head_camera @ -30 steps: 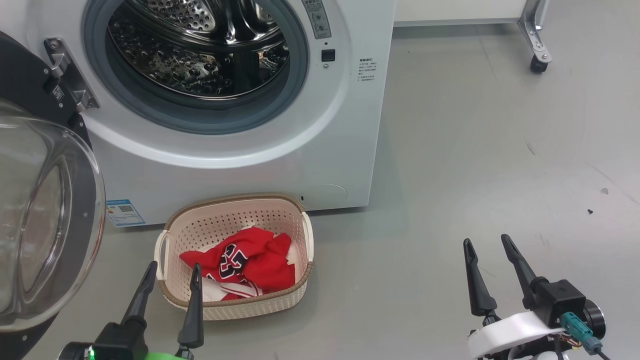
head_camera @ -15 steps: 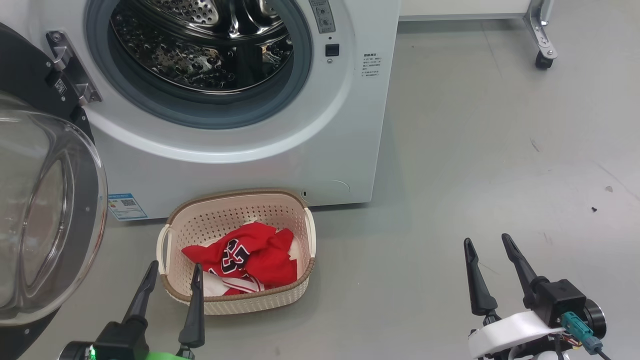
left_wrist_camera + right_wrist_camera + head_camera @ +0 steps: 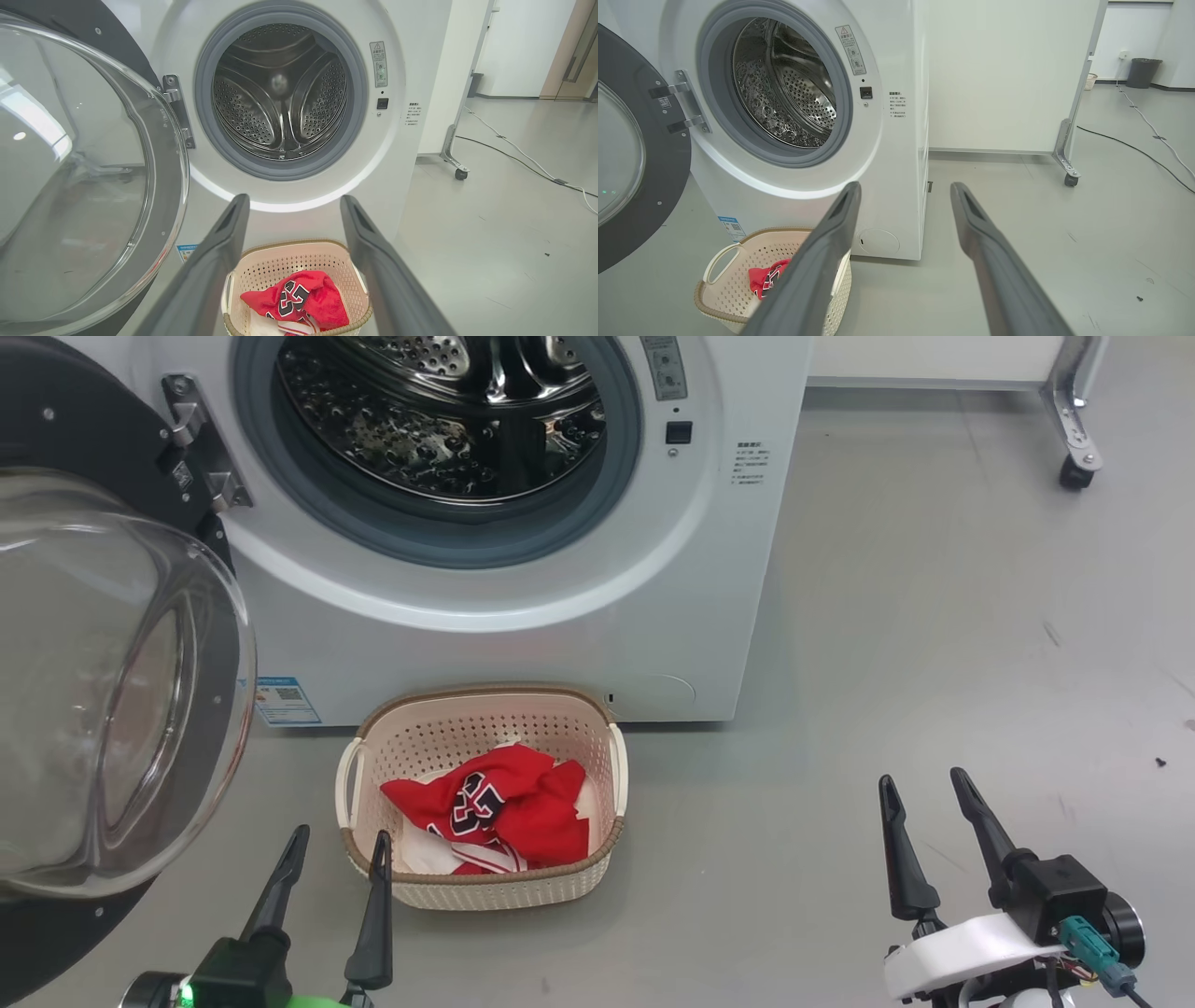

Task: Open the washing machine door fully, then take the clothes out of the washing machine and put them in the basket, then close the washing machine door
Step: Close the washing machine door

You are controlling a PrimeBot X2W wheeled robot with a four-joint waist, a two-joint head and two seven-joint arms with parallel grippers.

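Observation:
The white washing machine stands with its steel drum showing no cloth inside. Its door, black-rimmed with a bulging glass bowl, hangs swung wide to the left on its hinge. On the floor in front sits the cream basket holding the red clothes and some white cloth. My left gripper is open, low and just left of the basket's near corner, holding nothing. My right gripper is open over bare floor, well right of the basket. The door and basket also appear in the right wrist view.
A white panel on a wheeled metal leg stands behind and to the right of the machine. Cables run across the grey floor further right. A dark bin stands by the far wall.
The whole head view has shifted, so the machine, door and basket sit further right in it: the camera moved. Both grippers stay open and hold the same pose.

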